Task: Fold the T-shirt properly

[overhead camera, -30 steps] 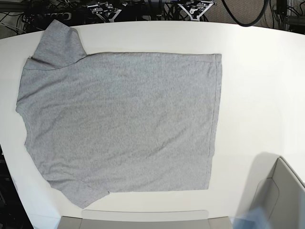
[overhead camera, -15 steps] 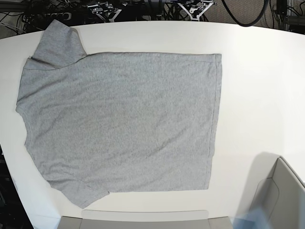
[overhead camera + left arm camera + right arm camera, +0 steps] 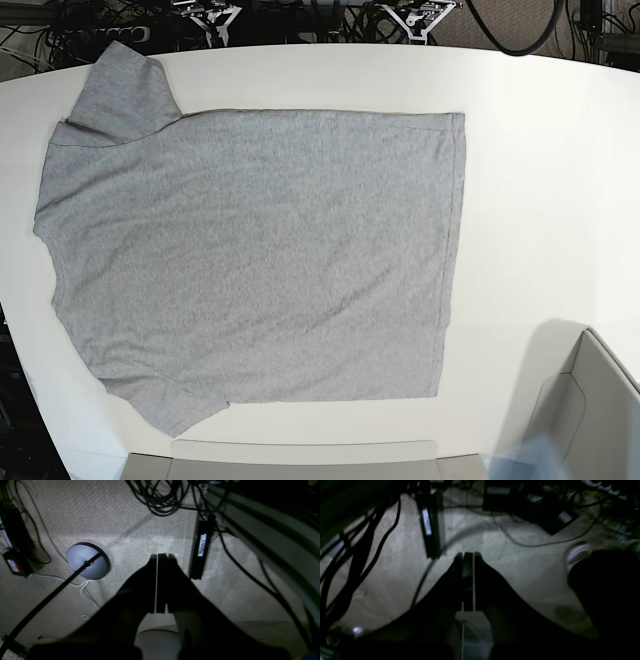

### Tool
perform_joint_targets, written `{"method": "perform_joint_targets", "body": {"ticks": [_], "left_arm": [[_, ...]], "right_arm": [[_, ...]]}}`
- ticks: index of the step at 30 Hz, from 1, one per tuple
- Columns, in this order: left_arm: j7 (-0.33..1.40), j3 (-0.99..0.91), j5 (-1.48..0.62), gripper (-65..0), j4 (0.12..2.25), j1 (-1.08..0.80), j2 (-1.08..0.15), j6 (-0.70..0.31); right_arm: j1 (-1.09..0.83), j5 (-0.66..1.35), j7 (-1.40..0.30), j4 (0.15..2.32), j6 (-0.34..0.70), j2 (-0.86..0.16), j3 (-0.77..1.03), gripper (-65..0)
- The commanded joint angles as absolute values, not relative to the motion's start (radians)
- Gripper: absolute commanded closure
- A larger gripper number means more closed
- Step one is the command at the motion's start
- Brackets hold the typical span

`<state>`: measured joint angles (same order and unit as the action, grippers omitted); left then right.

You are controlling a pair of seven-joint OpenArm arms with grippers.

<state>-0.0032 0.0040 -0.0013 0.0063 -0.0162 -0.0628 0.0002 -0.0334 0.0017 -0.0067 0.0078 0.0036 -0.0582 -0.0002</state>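
Observation:
The heather-grey T-shirt [image 3: 250,260] lies spread flat, plain side up, on the white table [image 3: 540,180]. Its collar end points left and its hem right, with one sleeve at the far left and the other at the near left. Neither gripper touches it. In the left wrist view my left gripper [image 3: 157,556] is shut and empty, hanging over carpet off the table. My right gripper [image 3: 468,553] is likewise shut and empty over the floor. In the base view only metal arm parts [image 3: 415,14] [image 3: 212,14] peek in beyond the table's far edge.
A grey bin [image 3: 590,400] stands at the near right corner, and a flat grey panel [image 3: 300,455] lies along the near edge. Cables [image 3: 160,497], a black power strip [image 3: 201,547] and a round stand base [image 3: 85,560] lie on the carpet below the arms.
The metal arm parts at the table's far edge have slipped slightly farther up out of frame. The T-shirt has not moved.

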Motion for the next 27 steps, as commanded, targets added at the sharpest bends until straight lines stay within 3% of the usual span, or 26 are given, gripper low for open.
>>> {"method": "perform_joint_targets", "body": {"ticks": [1,15,27], "left_arm": [[-0.007,0.002,-0.004,0.0,0.007,-0.018,-0.065,0.004],[-0.007,0.002,-0.002,0.0,0.007,-0.022,-0.048,0.004],[-0.007,0.007,-0.004,0.0,0.007,-0.024,-0.048,0.004]], "right_arm": [[-0.021,0.007,-0.008,0.008,0.007,-0.064,0.002,-0.4],[-0.056,0.012,-0.008,0.007,0.007,-0.016,0.004,-0.4],[-0.013,0.340,-0.008,0.004,0.007,-0.050,0.077,-0.4]]}}
